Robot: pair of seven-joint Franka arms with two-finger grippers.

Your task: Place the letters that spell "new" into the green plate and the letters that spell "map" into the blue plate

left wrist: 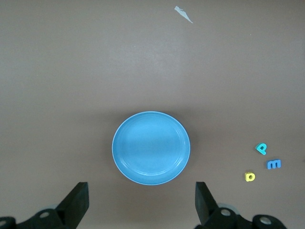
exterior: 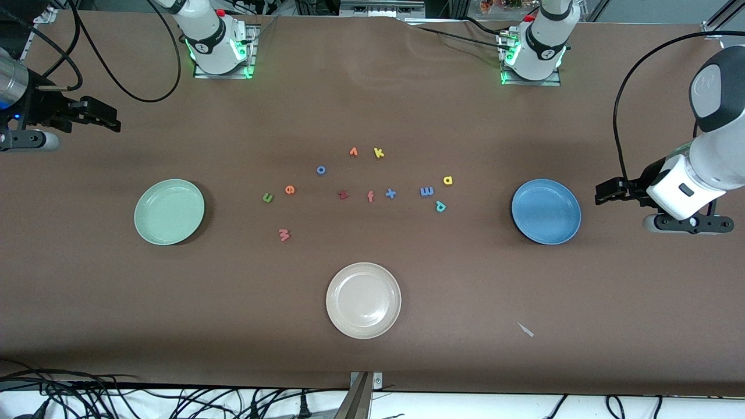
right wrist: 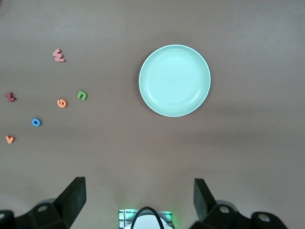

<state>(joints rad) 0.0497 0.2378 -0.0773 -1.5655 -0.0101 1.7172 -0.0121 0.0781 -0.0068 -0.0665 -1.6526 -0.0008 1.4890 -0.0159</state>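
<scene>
Front view only: cream plate [exterior: 363, 299], yellow k [exterior: 378, 152].

Twelve letters [exterior: 289, 190] (flat on the table) between green plate [exterior: 169, 212] and blue plate [exterior: 546, 211]

A brown-covered table [exterior: 372, 105] fills the view, with black cables [exterior: 174, 401] tangled along its near edge.

The only readable signs are the loose foam letters lying on the brown table: a green "n" [exterior: 268, 198], an orange "e" [exterior: 289, 190], a salmon "w" [exterior: 284, 234], a blue "o" [exterior: 321, 170], a dark red "z" [exterior: 343, 195], a salmon "f" [exterior: 370, 196], a yellow "k" [exterior: 379, 153], a blue "x" [exterior: 390, 193], a periwinkle "m" [exterior: 426, 191], a yellow "a" [exterior: 447, 180] and a teal "p" [exterior: 440, 206]. An orange piece [exterior: 353, 152] beside the "k" cannot be read with certainty.
</scene>
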